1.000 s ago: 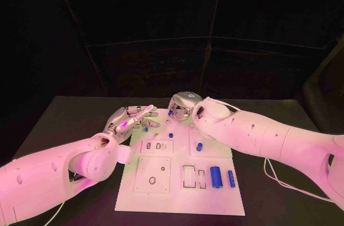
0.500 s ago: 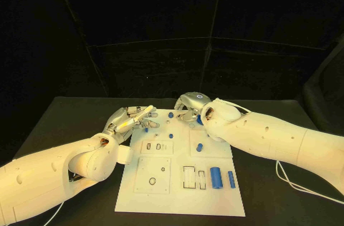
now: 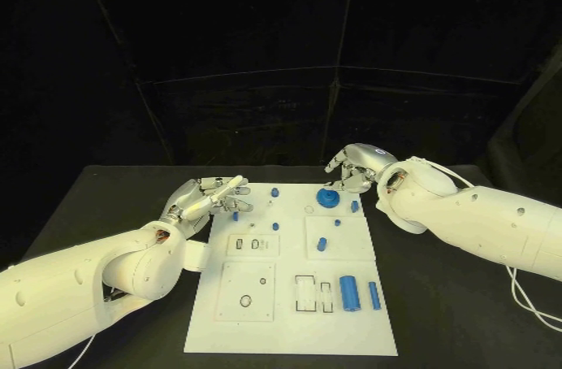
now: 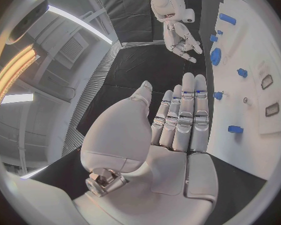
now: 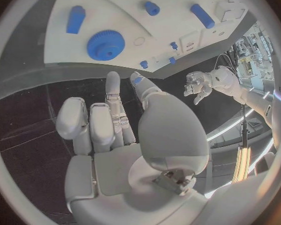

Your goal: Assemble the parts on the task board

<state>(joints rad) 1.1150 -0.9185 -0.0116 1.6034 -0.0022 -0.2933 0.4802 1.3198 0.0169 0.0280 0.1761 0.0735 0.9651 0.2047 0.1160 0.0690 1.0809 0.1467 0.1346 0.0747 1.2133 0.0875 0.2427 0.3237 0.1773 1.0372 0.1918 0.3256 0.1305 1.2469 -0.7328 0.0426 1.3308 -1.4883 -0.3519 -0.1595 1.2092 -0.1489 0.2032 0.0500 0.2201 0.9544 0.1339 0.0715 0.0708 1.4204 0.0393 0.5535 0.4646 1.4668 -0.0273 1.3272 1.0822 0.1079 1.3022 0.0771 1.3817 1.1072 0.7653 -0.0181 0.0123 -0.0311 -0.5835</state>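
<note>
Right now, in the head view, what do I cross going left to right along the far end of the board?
Left hand, small blue peg, round blue gear, right hand. All of this lies at the far end of the white board; neither hand holds anything.

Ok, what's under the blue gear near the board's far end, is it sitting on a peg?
The blue gear lies flat on the task board, its raised hub facing up. The gear covers the spot beneath it, so a peg cannot be confirmed. Neither hand touches it.
</note>
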